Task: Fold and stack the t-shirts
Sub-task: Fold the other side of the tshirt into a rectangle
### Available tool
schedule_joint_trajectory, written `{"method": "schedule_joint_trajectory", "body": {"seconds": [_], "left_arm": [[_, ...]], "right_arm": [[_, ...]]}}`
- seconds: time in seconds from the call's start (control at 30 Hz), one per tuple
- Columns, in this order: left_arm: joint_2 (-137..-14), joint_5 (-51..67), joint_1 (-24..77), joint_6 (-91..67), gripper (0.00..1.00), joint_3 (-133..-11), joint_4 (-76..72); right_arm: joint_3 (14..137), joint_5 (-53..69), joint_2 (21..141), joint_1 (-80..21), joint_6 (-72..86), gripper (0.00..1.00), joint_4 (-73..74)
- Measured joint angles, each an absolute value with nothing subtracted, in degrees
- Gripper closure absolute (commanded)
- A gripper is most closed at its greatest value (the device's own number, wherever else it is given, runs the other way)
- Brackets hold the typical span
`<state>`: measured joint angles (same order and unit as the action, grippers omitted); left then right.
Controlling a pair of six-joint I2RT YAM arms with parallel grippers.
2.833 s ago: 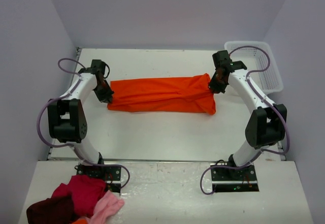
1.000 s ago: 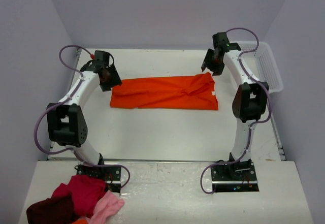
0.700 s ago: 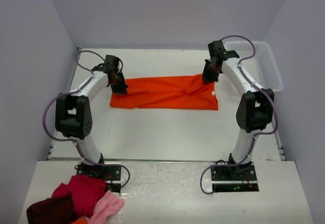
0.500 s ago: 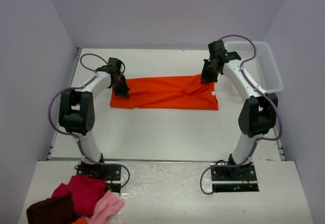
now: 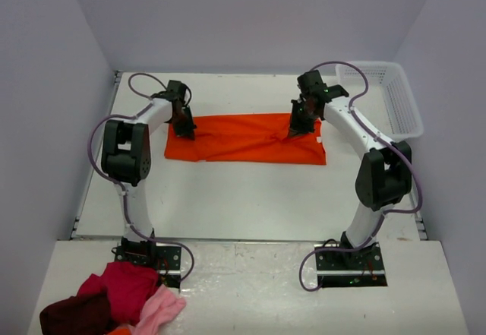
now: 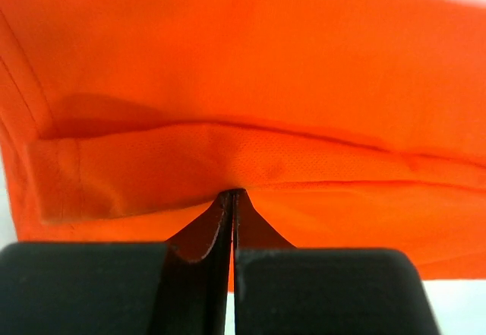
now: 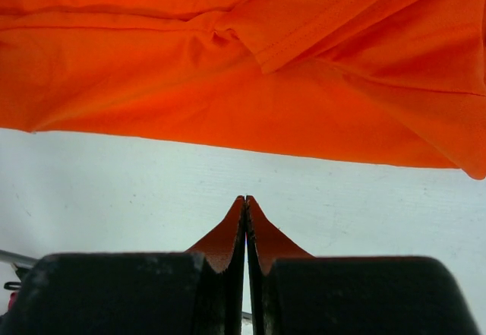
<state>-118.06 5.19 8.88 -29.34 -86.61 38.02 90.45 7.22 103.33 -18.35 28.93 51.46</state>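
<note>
A bright orange t-shirt, folded into a long soft band with stitched hems, lies across the far middle of the white bench. The left fingers are shut on nothing at its left end. The right fingers are pressed together on nothing. A white mesh basket sits far right, and red and pink garments are heaped near left.
</note>
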Motion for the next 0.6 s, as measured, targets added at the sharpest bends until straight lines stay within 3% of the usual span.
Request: {"method": "schedule_joint_trajectory", "body": {"seconds": [0.3,0.6], "left_arm": [[-121.32,2.98,4.93,-28.77,1.0,-95.04,38.68],[-119.48,-0.95,2.37,-27.81,1.0,-94.26,40.03]], "right_arm": [[90.39,7.25,103.33,-18.44,28.86,1.0,51.51],[90.39,7.97,104.31,-18.57,28.84,1.0,51.51]]}}
